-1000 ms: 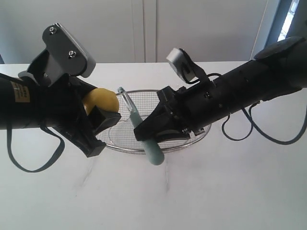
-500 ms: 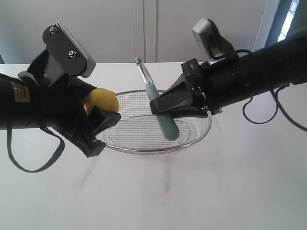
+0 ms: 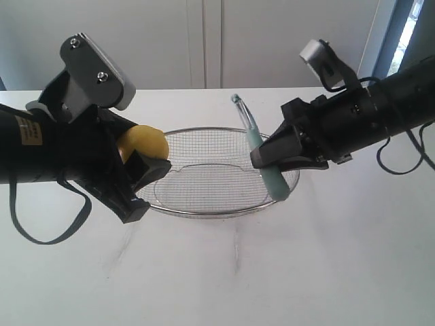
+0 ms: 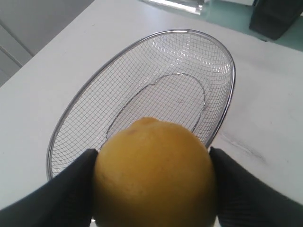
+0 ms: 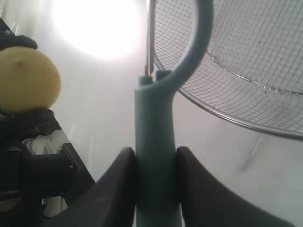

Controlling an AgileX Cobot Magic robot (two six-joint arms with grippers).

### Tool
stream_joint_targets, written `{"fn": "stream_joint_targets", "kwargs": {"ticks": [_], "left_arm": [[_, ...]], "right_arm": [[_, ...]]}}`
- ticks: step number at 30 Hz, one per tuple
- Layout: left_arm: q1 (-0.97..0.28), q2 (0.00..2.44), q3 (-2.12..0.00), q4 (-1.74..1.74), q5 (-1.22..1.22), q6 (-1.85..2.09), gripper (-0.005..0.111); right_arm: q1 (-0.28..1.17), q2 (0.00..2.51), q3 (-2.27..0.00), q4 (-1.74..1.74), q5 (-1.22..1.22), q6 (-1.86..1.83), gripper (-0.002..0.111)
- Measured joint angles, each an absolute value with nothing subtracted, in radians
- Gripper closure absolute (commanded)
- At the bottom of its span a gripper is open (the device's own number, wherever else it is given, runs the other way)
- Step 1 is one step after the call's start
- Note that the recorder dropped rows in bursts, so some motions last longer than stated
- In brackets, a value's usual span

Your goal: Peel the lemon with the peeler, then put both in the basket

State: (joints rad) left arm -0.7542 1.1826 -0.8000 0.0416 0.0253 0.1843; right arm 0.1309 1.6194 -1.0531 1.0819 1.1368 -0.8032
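Lemon: yellow, smooth, skin whole where visible, aloft at the left end of the basket. Peeler: pale teal, steeply tilted, blade end uppermost, aloft at the right rim. Basket: silver wire mesh, oval, lying flat, central.

The left gripper is clasping the lemon. The right gripper is gripping the peeler by its handle, the head pointing up above that gripper. The basket is sitting between and below both grippers.
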Motion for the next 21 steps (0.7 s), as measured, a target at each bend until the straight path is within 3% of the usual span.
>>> {"fn": "stream_joint_targets", "kwargs": {"ticks": [21], "left_arm": [[-0.754,1.183,-0.8,0.042,0.027,0.184,0.107]], "right_arm": [[0.372,1.789,-1.053,1.234,1.188,-0.834,0.108]]}}
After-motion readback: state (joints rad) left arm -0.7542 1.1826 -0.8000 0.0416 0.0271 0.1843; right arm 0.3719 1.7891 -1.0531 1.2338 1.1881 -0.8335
